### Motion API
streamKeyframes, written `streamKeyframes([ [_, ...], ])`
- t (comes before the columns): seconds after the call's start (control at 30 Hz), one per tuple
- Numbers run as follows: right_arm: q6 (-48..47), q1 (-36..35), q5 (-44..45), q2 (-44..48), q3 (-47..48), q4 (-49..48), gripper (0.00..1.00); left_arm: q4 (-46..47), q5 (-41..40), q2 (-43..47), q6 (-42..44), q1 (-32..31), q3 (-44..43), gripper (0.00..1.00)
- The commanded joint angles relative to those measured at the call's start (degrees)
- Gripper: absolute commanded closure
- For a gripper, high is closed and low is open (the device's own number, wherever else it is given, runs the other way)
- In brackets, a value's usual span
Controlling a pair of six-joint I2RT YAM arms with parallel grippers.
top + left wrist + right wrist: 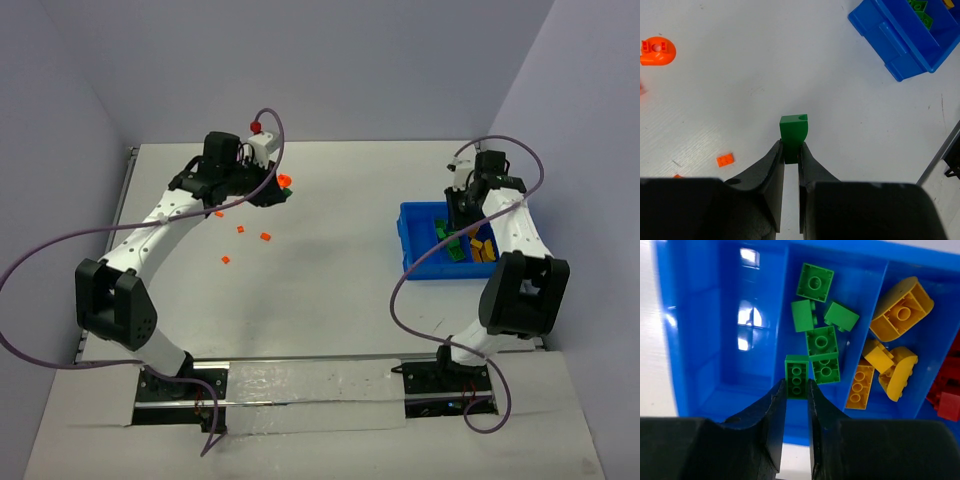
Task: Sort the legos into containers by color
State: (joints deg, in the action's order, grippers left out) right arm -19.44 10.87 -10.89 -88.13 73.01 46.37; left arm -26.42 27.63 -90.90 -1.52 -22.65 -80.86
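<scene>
My left gripper (pixel 791 150) is shut on a green lego (pixel 793 131) with one rounded end, held above the white table. It hangs at the table's back left (pixel 275 192). Loose orange legos lie nearby: a rounded one (pixel 657 51), a small flat one (pixel 725 160), and others (pixel 265 237). At the right, my right gripper (pixel 796 387) is shut on a green brick (pixel 797 376) over the blue bin (pixel 700 315), above the compartment holding green legos (pixel 822 342). Yellow legos (pixel 900 307) fill the neighbouring compartment, and red ones (pixel 950 400) show at the edge. The leftmost compartment holds nothing.
The blue bin (pixel 415 215) stands near the table's right edge, also visible from the left wrist (pixel 890 40). Purple cables loop off both arms. Grey walls close in the back and sides. The table's right edge (pixel 940 160) runs close beside the bin.
</scene>
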Motion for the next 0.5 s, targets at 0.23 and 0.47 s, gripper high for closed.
streamKeyframes([
  [0.23,0.0,0.7,2.6,-11.1,6.8,0.8,0.73,0.1,0.1,-1.3,0.2,-1.0,-1.8,1.00],
  [0.47,1.0,0.4,1.1,-11.0,10.2,4.0,0.35,-0.2,3.6,-1.6,0.9,-1.2,-0.7,1.00],
])
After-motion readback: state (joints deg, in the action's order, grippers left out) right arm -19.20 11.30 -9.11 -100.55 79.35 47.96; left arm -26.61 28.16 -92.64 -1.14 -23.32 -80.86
